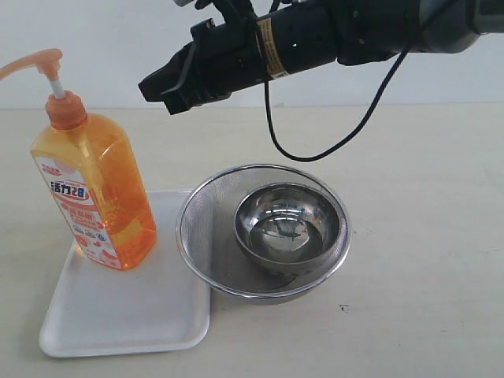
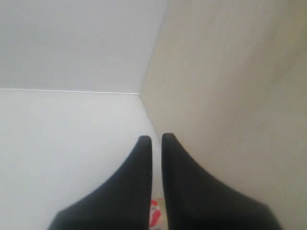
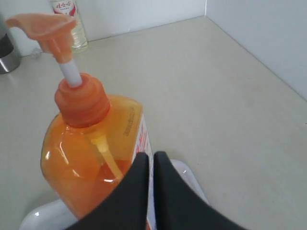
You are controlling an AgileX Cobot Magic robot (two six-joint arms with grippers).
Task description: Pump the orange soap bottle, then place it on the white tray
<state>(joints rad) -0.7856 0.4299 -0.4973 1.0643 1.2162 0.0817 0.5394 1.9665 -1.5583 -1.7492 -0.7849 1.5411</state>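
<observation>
The orange soap bottle point(image 1: 98, 197) stands upright on the far left part of the white tray point(image 1: 126, 315), its pump head point(image 1: 35, 63) raised on the white stem. My right gripper point(image 1: 156, 88) hangs in the air above and to the right of the bottle, shut with nothing in it and not touching it. In the right wrist view the bottle point(image 3: 91, 158) fills the left part of the frame just beyond the shut right gripper point(image 3: 149, 155), with a tray corner point(image 3: 187, 175) below. My left gripper point(image 2: 156, 139) is shut and empty, facing a wall corner; it is out of the exterior view.
A round metal mesh strainer point(image 1: 197, 228) sits right of the tray, overlapping its edge, with a steel bowl point(image 1: 290, 228) inside. A black cable point(image 1: 315, 150) droops from the right arm. A clear bottle point(image 3: 72, 19) and a metal object point(image 3: 7, 52) stand by the far wall.
</observation>
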